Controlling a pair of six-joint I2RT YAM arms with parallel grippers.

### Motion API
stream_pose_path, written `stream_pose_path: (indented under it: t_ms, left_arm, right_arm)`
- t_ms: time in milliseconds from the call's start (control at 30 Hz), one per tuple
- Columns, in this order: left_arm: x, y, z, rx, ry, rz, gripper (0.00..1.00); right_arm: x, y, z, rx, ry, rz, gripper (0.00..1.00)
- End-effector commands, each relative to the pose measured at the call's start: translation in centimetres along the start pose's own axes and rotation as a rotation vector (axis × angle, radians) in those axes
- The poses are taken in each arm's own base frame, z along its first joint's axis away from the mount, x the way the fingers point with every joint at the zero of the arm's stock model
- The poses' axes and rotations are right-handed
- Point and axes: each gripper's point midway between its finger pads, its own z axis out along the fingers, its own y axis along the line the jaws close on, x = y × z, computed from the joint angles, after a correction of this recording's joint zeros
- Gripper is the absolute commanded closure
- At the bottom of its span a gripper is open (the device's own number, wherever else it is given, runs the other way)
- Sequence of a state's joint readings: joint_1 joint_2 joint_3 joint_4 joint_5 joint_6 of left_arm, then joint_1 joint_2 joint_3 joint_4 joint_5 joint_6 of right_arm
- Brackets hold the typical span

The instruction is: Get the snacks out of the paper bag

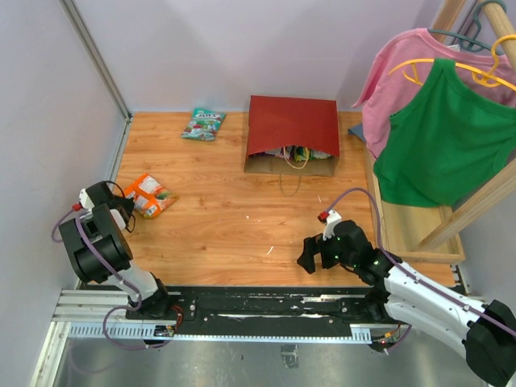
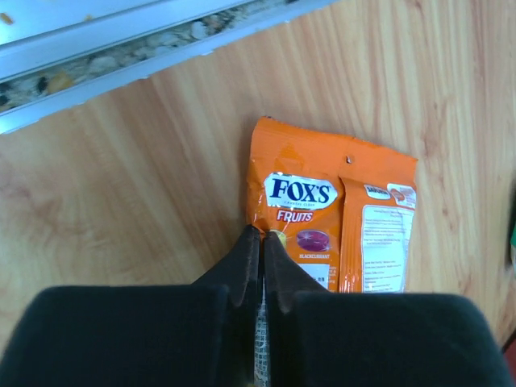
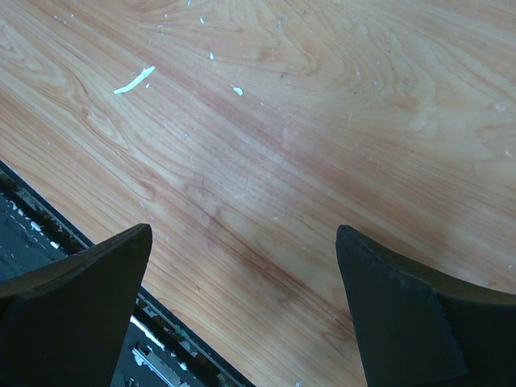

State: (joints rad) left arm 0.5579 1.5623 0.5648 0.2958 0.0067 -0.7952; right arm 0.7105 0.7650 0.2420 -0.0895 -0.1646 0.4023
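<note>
Two fingers of the left gripper (image 2: pixel 262 242) are pressed together on the near edge of the orange packet (image 2: pixel 322 218), which lies flat well to the left of the paper bag (image 1: pixel 292 129), on its open-mouth side. That pinch looks thin, so I'd lift slowly and keep it low. The right gripper (image 3: pixel 243 234) hangs spread wide in front of the bag, where more snacks (image 1: pixel 298 153) show in its mouth.

— How's the light at your end?
— Bright and even, from overhead. Shadows on the table (image 1: pixel 242 226) are soft and short.
— Glare?
— A faint sheen on the orange packet (image 2: pixel 322 201). Its print is sharp, but my left fingers (image 2: pixel 242 270) blur up close.
</note>
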Motion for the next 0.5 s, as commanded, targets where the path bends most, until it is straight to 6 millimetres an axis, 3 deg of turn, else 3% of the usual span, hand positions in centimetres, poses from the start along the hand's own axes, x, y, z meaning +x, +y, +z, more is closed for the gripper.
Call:
stream_pose_path:
  t_ms: [0, 167, 333, 467]
  left_arm:
    - [2.1, 0.7, 0.3, -0.005, 0.093, 0.016, 0.99]
    - [-0.3, -1.9, -1.8, 0.059, 0.029, 0.012, 1.0]
    - [-5.5, -4.7, -7.4, 0.047, -0.192, 0.042, 1.0]
    - [-9.5, -5.4, -11.8, -0.013, -0.383, 0.047, 1.0]
  right_arm:
    - [-0.6, -0.3, 0.2, 0.01, -0.034, 0.018, 0.02]
    - [-0.7, -0.2, 0.1, 0.003, -0.038, 0.014, 0.02]
    - [-0.8, -0.1, 0.1, -0.006, -0.046, 0.011, 0.02]
    - [-0.8, 0.2, 0.1, -0.022, -0.046, 0.003, 0.02]
